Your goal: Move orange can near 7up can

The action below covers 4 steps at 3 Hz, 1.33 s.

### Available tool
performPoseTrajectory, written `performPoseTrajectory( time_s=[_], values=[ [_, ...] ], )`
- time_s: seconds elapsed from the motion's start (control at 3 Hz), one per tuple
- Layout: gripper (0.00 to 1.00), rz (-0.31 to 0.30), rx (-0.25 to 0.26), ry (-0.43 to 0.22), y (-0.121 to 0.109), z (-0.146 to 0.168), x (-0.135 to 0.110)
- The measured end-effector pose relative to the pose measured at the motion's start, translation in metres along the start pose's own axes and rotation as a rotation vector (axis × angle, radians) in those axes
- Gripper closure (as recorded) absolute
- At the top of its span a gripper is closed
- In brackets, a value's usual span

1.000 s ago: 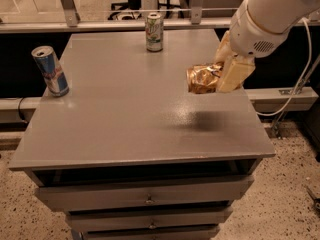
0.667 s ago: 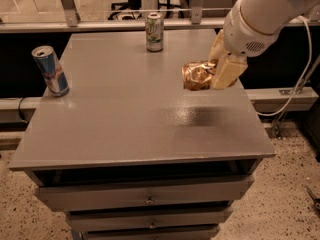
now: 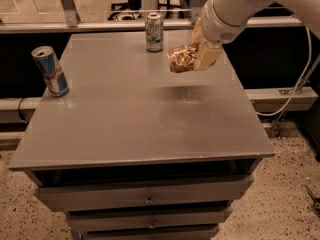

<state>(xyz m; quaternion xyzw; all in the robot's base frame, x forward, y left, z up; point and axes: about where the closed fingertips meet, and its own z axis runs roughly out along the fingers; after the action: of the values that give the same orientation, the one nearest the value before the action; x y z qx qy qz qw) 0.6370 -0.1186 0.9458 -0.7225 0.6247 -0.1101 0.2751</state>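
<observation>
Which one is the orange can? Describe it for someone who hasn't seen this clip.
Start at the grey table; above its far right part hangs the end effector, gripping the orange can. It is crumpled and shiny orange-gold, unlike the upright, undented 7up can beside it and the blue can at the table's left edge.

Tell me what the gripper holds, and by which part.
The gripper holds the crushed orange can by its right-hand end, in the air above the table, to the right of the 7up can.
</observation>
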Motion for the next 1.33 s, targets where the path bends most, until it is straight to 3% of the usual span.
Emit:
performPoseTrajectory(
  time_s=[0.33,1.0,1.33],
  values=[
    [1.0,-0.048,0.03,-0.01,-0.027,0.023,-0.003],
    [1.0,-0.069,0.062,-0.113,-0.081,0.074,-0.002],
    [1.0,-0.088,0.076,-0.13,-0.099,0.085,0.0]
  ],
)
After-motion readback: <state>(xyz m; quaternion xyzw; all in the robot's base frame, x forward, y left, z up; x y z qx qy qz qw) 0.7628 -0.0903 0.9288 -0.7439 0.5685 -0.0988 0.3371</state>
